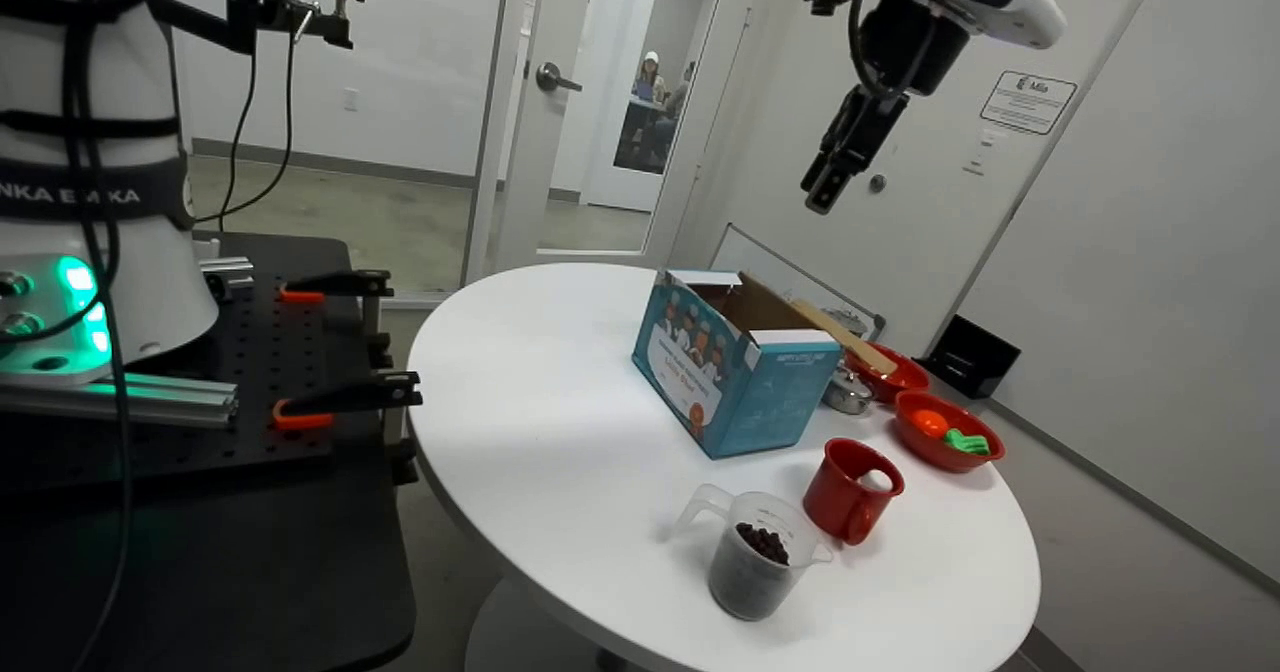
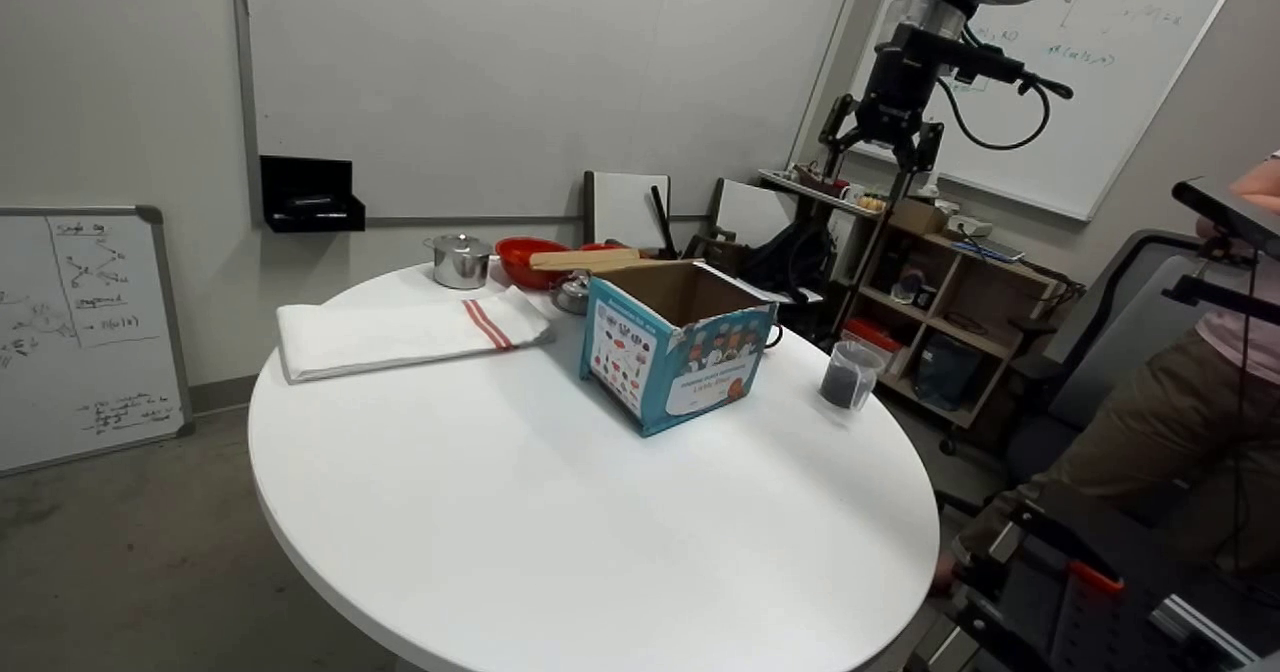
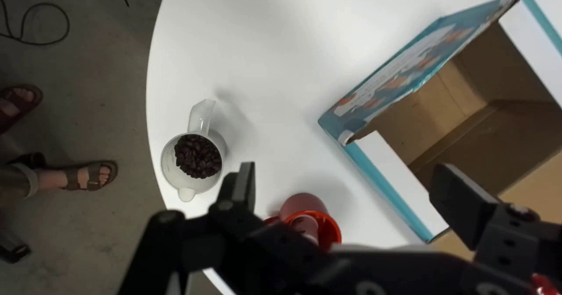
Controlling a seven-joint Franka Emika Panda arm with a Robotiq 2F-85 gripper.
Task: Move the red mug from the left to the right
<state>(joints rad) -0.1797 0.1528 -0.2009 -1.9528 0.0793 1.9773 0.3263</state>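
Observation:
The red mug [image 1: 850, 497] stands upright on the white round table [image 1: 540, 372], between the blue box and a clear cup. It holds a small whitish object. In the wrist view the mug [image 3: 303, 203] shows low in the middle, partly covered by the gripper. In an exterior view it is mostly hidden behind the blue box; a small dark curve at the box's edge may be its handle. My gripper [image 1: 828, 192] is open and empty, well above the table. Its two fingers stand wide apart in an exterior view [image 2: 865, 187] and in the wrist view [image 3: 344, 176].
An open blue box [image 1: 735, 372] stands mid-table. A clear cup with dark beans [image 1: 755, 557] is near the edge beside the mug. Red bowls [image 1: 950, 432], a small steel pot [image 1: 848, 392] and a wooden board [image 2: 585, 259] lie behind the box. A folded white towel [image 2: 400, 337] lies there too.

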